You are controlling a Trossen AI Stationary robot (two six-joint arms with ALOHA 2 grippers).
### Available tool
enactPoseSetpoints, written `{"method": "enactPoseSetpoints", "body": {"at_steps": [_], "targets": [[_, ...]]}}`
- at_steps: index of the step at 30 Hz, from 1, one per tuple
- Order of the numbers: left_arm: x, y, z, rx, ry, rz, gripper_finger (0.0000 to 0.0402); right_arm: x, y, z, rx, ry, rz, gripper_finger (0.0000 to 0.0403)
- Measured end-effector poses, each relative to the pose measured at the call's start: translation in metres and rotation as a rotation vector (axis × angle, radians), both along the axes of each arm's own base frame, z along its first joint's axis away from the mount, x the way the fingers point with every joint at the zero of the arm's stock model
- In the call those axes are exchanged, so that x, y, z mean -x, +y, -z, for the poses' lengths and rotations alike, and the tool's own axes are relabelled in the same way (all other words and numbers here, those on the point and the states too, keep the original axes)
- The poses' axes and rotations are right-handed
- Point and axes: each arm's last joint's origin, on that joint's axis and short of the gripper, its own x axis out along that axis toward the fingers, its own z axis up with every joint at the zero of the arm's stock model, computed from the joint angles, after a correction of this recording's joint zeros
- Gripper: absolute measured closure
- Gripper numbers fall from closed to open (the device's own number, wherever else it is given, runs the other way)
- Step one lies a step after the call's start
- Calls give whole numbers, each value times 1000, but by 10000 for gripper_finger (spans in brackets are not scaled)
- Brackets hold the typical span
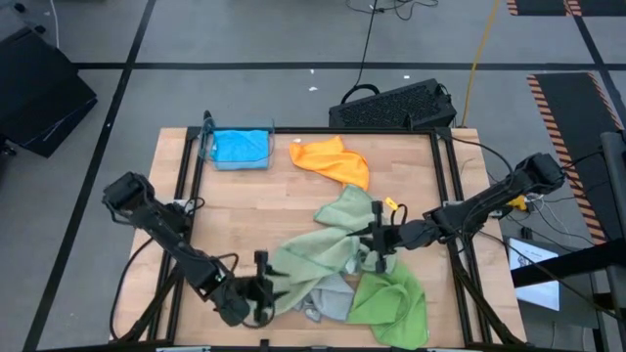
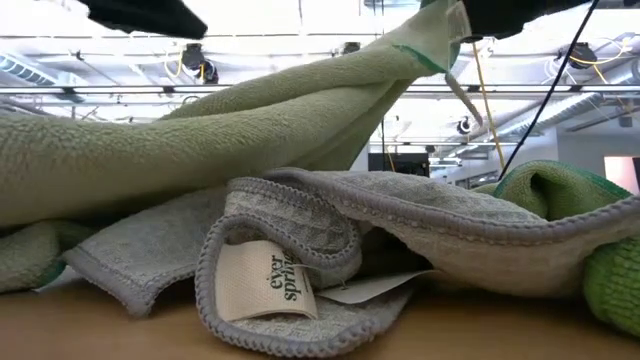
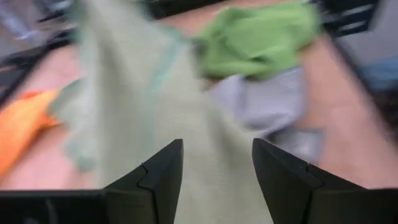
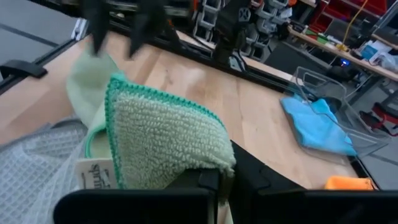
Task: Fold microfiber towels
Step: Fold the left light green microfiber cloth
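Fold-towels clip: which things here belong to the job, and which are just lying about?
Job:
- sage green towel, pinched by the right gripper
- left gripper, jaws open at the same towel
- grey towel
- bright green towel
- orange towel
- blue towel in the clear bin

Lying about:
- black case

I see the blue towel [image 1: 241, 147] lying flat at the table's far left and the orange towel [image 1: 334, 160] bunched just right of it. A sage towel [image 1: 311, 256] stretches taut, lifted above the grey towel [image 2: 400, 225], which lies rumpled with its label showing. The bright green towel [image 1: 391, 298] is heaped at the near edge, touching the grey.
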Motion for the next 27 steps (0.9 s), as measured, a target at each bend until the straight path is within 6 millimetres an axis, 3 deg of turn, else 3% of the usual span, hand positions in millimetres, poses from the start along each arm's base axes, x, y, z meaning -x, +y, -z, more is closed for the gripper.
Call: {"method": "enactPoseSetpoints", "body": {"at_steps": [6, 11, 17, 24, 27], "targets": [[-4, 46, 4, -10, 193, -164, 207, 1, 1, 3, 4, 1, -9, 394], [-21, 77, 16, 57, 381, -128, 229, 1, 1, 3, 6, 1, -11, 394], [-27, 90, 17, 119, 476, -9, 252, 1, 1, 3, 6, 2, -11, 394], [-32, 101, 19, 52, 460, 0, 254, 1, 1, 3, 6, 2, -12, 394], [-31, 103, 24, 114, 498, 69, 254, 1, 1, 3, 6, 2, -12, 394]]}}
